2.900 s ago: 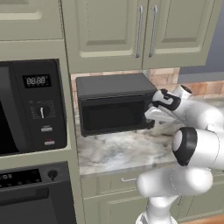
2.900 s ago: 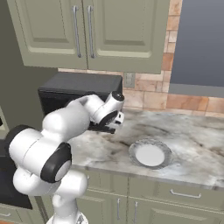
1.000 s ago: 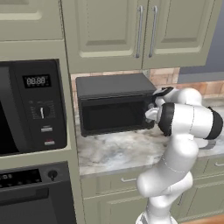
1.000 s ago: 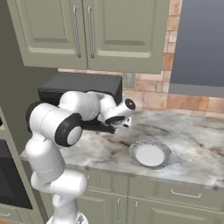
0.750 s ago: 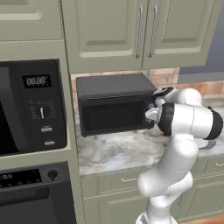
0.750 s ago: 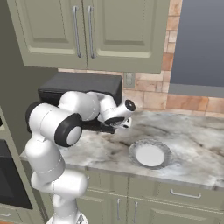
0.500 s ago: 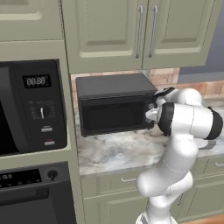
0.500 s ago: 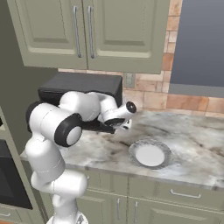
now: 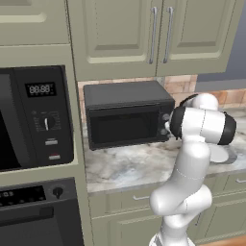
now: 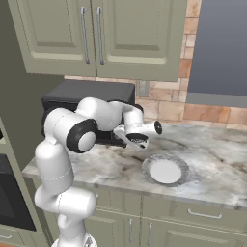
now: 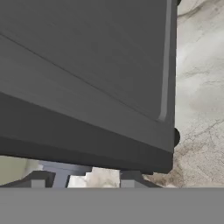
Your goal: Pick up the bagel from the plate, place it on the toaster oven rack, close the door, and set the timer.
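The toaster oven stands at the back of the marble counter with its door shut. Two round knobs sit on its right panel. My hand is pressed up to that panel. In the hand view the oven looms very close, its small black feet jut out at its right edge, and my gripper shows its two tips apart with pale counter between them. The plate lies bare on the counter to the right of my hand. The bagel and the rack are hidden.
A built-in black microwave with a wall oven below it fills the left. Green upper cabinets hang above the toaster oven. The marble counter runs to the right in front of a brick backsplash.
Since the earliest frames my elbow has swung out and up while the hand stayed at the oven's right panel. Over the last second my elbow and wrist have shifted slightly.
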Robot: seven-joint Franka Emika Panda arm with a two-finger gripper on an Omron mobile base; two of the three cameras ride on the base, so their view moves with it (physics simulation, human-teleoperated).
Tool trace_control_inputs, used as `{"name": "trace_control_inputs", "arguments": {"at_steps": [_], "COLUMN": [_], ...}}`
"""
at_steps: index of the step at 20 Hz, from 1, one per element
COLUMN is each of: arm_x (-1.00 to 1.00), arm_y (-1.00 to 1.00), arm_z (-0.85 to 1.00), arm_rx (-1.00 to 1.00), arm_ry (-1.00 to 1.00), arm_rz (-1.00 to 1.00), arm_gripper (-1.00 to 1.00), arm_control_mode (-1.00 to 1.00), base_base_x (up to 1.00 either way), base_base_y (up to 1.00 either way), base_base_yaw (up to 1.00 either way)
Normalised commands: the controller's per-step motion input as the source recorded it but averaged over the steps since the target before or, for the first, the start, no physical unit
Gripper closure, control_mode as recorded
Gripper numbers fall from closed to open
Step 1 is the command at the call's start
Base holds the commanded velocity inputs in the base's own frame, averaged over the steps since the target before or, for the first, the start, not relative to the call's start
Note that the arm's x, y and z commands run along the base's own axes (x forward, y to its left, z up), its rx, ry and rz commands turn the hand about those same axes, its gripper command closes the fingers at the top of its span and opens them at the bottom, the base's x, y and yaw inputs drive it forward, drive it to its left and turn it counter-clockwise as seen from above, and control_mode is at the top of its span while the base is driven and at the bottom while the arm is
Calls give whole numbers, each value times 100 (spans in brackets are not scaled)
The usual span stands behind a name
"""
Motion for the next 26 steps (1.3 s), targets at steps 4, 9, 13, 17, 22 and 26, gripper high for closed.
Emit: {"name": "trace_control_inputs", "arguments": {"at_steps": [4, 9, 13, 17, 22, 26], "arm_x": [38, 37, 29, 21, 18, 8], "arm_y": [-56, -56, -55, -56, -50, -50], "arm_z": [-5, -9, -12, -18, -26, -35], "arm_rx": [35, 33, 31, 30, 28, 26], "arm_ry": [10, 8, 6, 4, 5, 3], "arm_rz": [15, 14, 14, 13, 11, 10], "arm_gripper": [100, 100, 100, 100, 100, 100], "arm_control_mode": [-100, -100, -100, -100, -100, -100], "base_base_x": [0, 0, 0, 0, 0, 0], "base_base_y": [0, 0, 0, 0, 0, 0], "base_base_yaw": [0, 0, 0, 0, 0, 0]}}
